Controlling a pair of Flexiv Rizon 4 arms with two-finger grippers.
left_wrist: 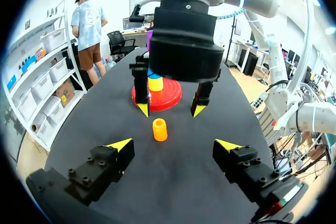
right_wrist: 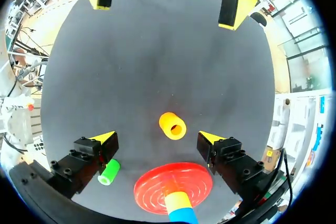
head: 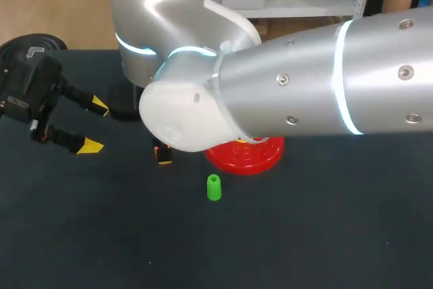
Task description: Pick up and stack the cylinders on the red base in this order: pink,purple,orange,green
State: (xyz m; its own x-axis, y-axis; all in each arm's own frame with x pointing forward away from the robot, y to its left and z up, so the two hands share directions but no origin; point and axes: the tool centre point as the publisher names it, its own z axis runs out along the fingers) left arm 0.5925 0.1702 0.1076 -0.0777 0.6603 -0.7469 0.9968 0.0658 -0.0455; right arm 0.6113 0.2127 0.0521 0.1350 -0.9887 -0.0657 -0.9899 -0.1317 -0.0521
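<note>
The orange cylinder (right_wrist: 172,125) stands upright on the dark table, just ahead of my open right gripper (right_wrist: 156,139) and between its fingers, touching neither. In the left wrist view the right gripper (left_wrist: 170,110) hangs just above and behind the orange cylinder (left_wrist: 159,129). The red base (right_wrist: 152,187) lies under the right gripper, and its post (right_wrist: 178,205) shows yellow and blue sections. The green cylinder (head: 214,187) stands in front of the red base (head: 267,157). My left gripper (head: 95,125) is open and empty at the table's left. I can make out a purple piece above the blue section, but no pink cylinder.
My right arm (head: 304,86) spans the middle of the head view and hides its own gripper and part of the base. The green cylinder (right_wrist: 108,172) lies close beside one right finger. Bare dark table (head: 325,235) stretches in front and to the right.
</note>
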